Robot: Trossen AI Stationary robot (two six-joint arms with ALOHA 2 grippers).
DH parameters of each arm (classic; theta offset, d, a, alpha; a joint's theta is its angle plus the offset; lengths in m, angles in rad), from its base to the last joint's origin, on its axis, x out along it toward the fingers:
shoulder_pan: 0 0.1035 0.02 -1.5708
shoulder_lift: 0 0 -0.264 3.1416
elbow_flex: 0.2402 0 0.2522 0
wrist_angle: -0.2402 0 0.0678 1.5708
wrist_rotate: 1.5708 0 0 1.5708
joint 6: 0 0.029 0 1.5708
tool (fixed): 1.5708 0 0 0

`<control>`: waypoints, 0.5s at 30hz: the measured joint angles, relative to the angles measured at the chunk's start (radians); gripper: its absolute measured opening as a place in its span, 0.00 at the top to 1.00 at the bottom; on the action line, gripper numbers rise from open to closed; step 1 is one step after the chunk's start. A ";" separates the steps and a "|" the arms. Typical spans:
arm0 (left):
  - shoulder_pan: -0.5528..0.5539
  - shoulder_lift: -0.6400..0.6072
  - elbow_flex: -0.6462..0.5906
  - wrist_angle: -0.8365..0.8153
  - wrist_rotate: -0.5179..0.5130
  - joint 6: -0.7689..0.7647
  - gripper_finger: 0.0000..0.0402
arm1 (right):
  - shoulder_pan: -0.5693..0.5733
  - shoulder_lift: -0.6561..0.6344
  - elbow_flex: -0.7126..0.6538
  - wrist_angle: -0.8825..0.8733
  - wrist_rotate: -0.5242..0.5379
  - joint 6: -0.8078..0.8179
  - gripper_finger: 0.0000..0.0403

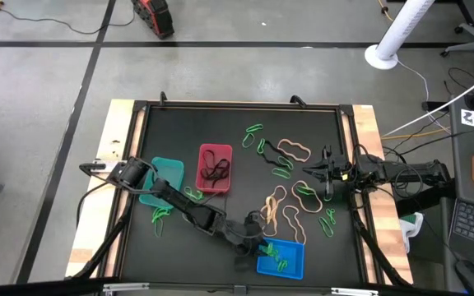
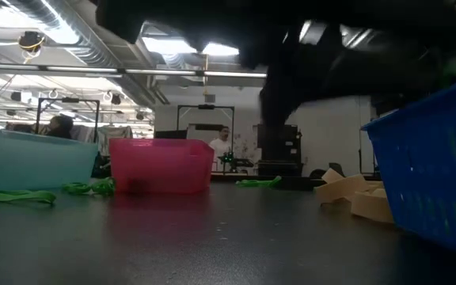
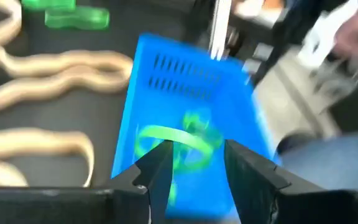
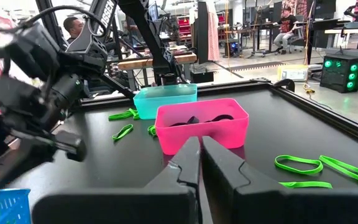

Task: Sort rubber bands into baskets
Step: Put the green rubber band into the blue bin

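Blue plastic is filling my left wrist view: the blue basket [image 3: 191, 118] is sitting right under my left gripper [image 3: 197, 163], at the near edge of the table, and green rubber bands [image 3: 179, 146] are lying loose on its floor. My fingers [image 3: 157, 165] are standing apart just above them, gripping nothing. Tan rubber bands [image 1: 276, 210] are lying on the black mat [image 1: 237, 131] just beside the blue basket, toward the middle.

My right gripper [image 1: 329, 174] is hanging over the mat's right side with its fingers [image 4: 191, 163] pressed together and nothing between them. More green rubber bands [image 1: 257, 140] are lying scattered in front of it.

Black rubber bands [image 1: 215, 169] are sitting in the red basket [image 1: 216, 151] at centre-left. Beside it, the teal basket [image 1: 169, 168] is lying partly under my left arm, with a few green bands [image 1: 161, 217] on the mat near it.
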 joint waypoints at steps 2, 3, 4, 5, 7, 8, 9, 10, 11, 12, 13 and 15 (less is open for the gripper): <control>0.000 0.000 0.000 -0.062 0.003 0.021 0.65 | 0.000 0.000 0.000 0.000 0.000 0.000 0.95; 0.000 0.000 0.000 -0.084 0.003 0.028 0.65 | 0.000 0.000 0.000 0.000 0.000 0.000 0.95; 0.001 0.000 0.000 -0.097 0.003 0.035 0.65 | 0.000 0.000 0.000 0.000 0.000 0.000 0.95; 0.002 0.000 0.000 -0.106 0.003 0.037 0.65 | 0.000 0.000 0.000 0.000 0.000 0.000 0.95; 0.002 0.000 0.000 -0.108 0.003 0.037 0.65 | 0.000 0.000 0.000 0.000 0.000 0.000 0.95; 0.002 -0.002 0.000 -0.105 0.003 0.037 0.65 | 0.000 0.000 0.000 0.000 0.000 0.000 0.95; 0.002 -0.005 0.000 -0.106 0.003 0.037 0.65 | 0.000 0.000 0.000 0.000 0.000 0.000 0.95; 0.002 -0.011 0.000 -0.106 0.003 0.037 0.65 | 0.000 0.000 0.000 0.000 0.000 0.000 0.95; 0.002 -0.016 0.000 -0.106 0.003 0.037 0.65 | 0.000 0.000 0.000 0.000 0.000 0.000 0.95; 0.002 -0.024 0.000 -0.105 0.003 0.037 0.65 | 0.000 0.000 0.000 0.000 0.000 0.000 0.95; 0.002 -0.034 0.000 -0.108 0.002 0.037 0.65 | 0.000 0.000 0.000 0.000 0.000 0.000 0.95; 0.002 -0.052 0.000 -0.105 0.002 0.037 0.65 | 0.000 0.000 0.000 0.000 0.000 0.000 0.95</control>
